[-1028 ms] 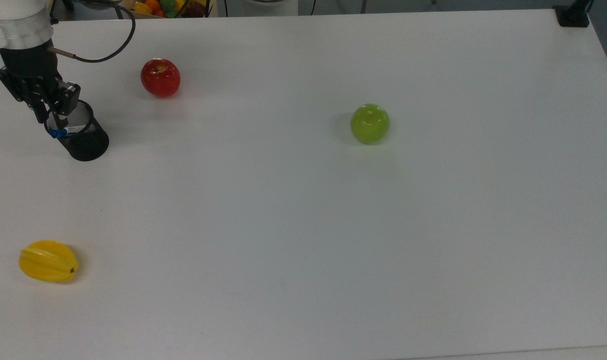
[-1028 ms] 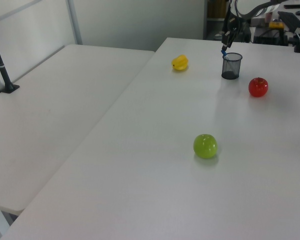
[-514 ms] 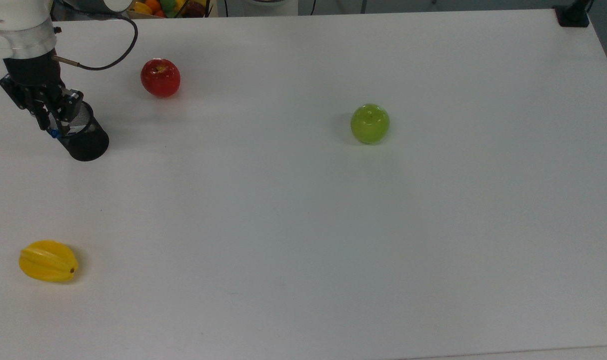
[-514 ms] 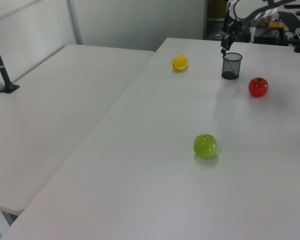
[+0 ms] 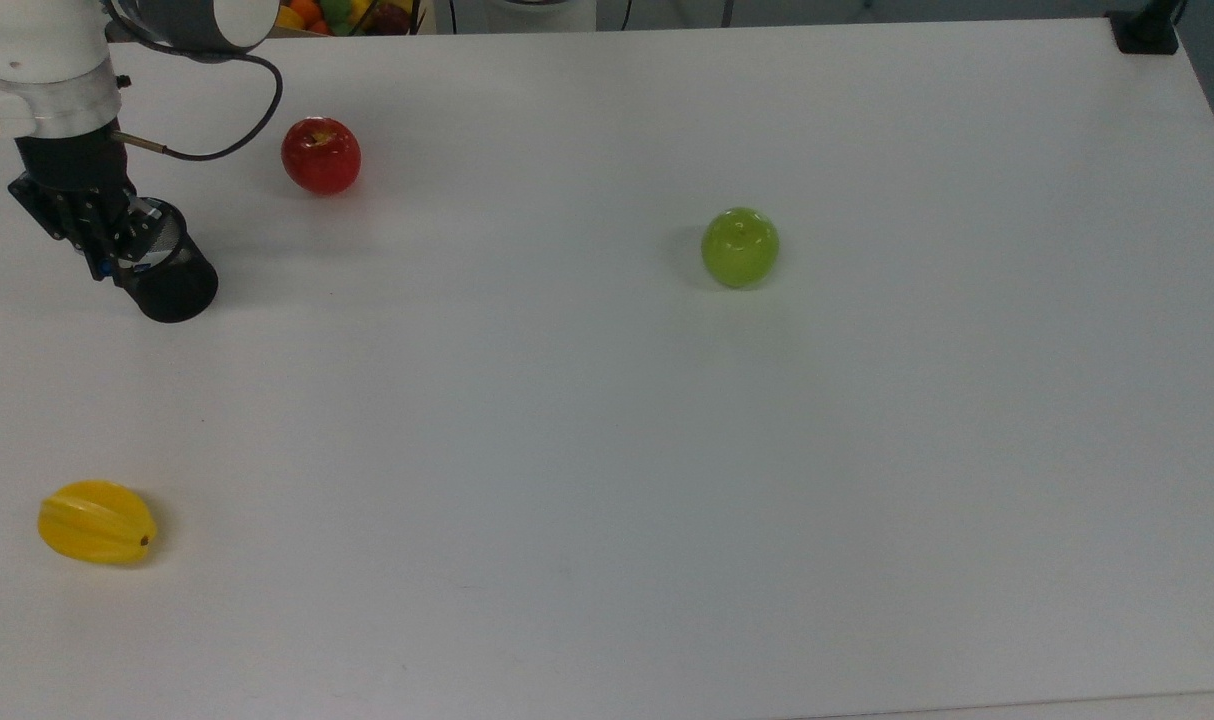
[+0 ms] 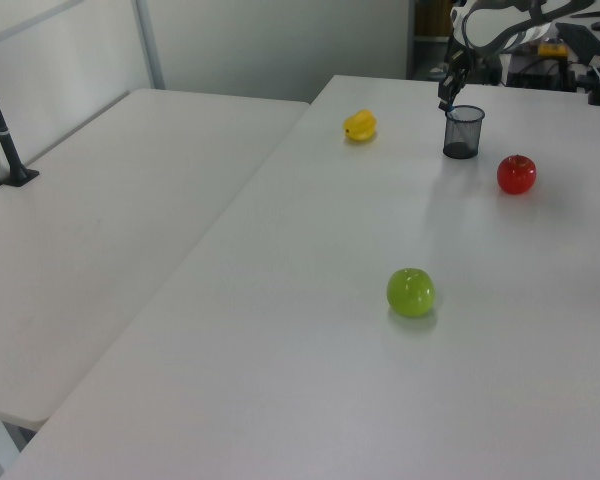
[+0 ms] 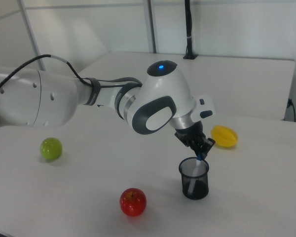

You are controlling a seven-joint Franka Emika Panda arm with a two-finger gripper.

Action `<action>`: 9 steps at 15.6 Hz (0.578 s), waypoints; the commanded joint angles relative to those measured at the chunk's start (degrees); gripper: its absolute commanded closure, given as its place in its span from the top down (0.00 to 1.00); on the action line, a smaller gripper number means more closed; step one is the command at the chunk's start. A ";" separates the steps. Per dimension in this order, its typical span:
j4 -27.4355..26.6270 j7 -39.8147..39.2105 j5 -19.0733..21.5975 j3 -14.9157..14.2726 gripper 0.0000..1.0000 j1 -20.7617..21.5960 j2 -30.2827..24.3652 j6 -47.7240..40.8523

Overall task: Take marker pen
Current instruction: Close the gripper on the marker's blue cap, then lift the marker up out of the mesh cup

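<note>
— How is the marker pen (image 7: 199, 159) seen?
— A slim white barrel with a blue tip is seen, pinched in the hand (image 7: 203, 149) just above the black mesh cup (image 7: 194, 178), lower end inside its rim.
— And around it?
— On the bench (image 7: 266, 197), a red apple (image 7: 133, 201) is found at the cup's eight o'clock in the right view.

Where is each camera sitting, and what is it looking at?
Top view: high above the table, looking down; gripper at the mesh cup.
Left view: off one table end, looking along it; green apple nearest, arm far.
Right view: behind the arm; gripper holds the marker pen.
All share the red apple and yellow fruit.
</note>
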 commanded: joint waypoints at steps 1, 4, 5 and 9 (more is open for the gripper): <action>-0.12 -1.37 2.16 0.14 0.05 -0.13 -1.11 0.74; 0.58 -1.46 3.65 0.14 0.05 -0.22 -2.51 0.21; 0.67 -1.37 4.18 0.23 0.05 -0.22 -3.12 0.13; 1.02 -1.46 5.94 0.23 0.05 0.22 -7.96 0.12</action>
